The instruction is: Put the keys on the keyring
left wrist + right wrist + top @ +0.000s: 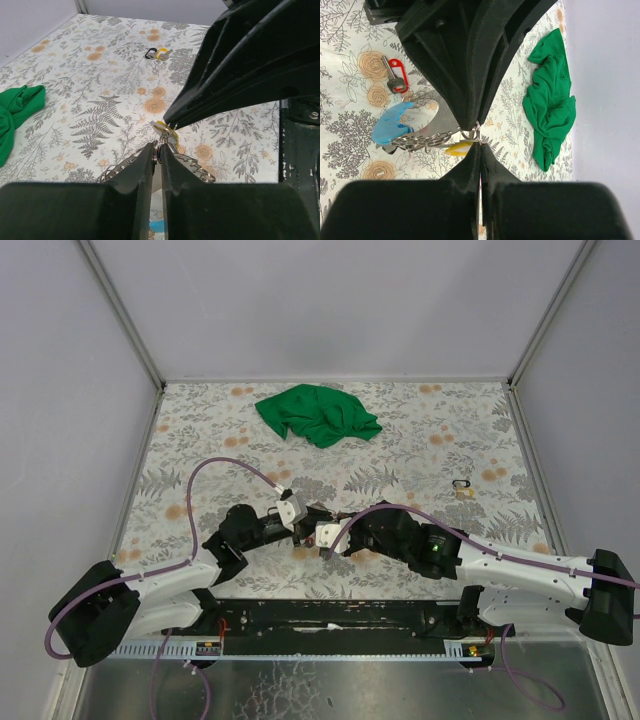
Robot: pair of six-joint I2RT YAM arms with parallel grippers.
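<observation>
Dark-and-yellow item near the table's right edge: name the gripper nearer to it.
Right. Both meet tip to tip at mid-table, left of the dark-and-yellow item; the right gripper reaches in from the item's side, the left gripper from the opposite side, slightly farther.

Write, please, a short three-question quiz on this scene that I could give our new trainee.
1. True or false: the red-tagged key lies on the table, held by nothing.
2. The green cloth lies: A) near the table's far edge; B) under the arms; C) beside the right arm's base.
3. Fill in: the left hand and right hand meet tip to tip at the ____.
Key: 1 false; 2 A; 3 keyring.
</observation>
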